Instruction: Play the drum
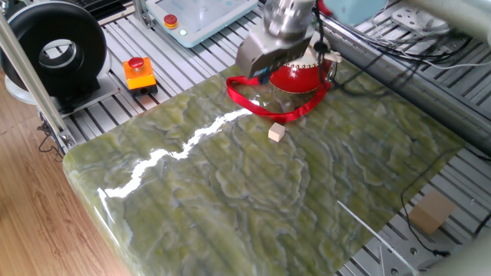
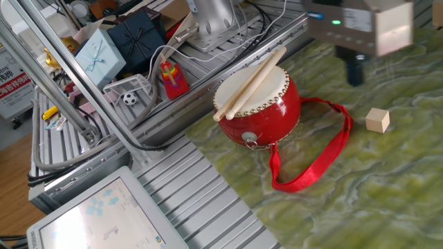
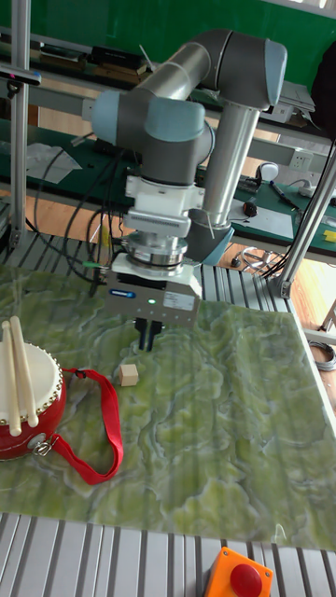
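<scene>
Gripper (image 3: pixel 147 334) – above green marble tbl (image 3: pixel 215 410)

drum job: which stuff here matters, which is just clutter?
Job: drum, two drumsticks lying across its skin, red strap, gripper.
Clutter: small wooden cube, orange box with red button, gift boxes off the table.

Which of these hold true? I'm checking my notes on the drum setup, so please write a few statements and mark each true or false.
1. Two sticks lie across the top of the drum. True.
2. The end effector is holding a stick. False: it holds nothing, and both sticks rest on the drum.
3. A small wooden block sits on the table apart from the drum. True.
4. The drum's ribbon is blue. False: it is red.
5. The drum lies tipped on its side. False: it stands upright, skin up.
</scene>
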Action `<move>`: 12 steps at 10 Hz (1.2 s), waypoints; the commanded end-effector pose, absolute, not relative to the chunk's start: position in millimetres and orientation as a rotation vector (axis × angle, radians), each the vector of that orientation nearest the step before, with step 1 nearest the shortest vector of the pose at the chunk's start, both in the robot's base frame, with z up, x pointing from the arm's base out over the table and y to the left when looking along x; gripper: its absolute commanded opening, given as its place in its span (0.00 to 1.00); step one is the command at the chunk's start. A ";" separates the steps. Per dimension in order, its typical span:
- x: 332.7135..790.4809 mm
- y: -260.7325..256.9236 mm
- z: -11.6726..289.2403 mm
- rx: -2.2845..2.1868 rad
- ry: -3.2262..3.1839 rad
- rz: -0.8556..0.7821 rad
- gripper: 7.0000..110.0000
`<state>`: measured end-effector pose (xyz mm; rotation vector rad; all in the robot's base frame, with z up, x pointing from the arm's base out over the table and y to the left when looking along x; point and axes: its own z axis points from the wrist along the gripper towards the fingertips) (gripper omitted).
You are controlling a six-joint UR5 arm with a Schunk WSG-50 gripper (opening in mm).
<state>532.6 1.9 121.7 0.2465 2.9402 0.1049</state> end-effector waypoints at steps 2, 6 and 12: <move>501.7 15.0 113.5 0.132 3.004 0.066 0.00; 503.1 0.1 112.8 -0.047 3.132 0.085 0.00; 550.6 -1.3 117.7 -0.109 2.939 0.062 0.00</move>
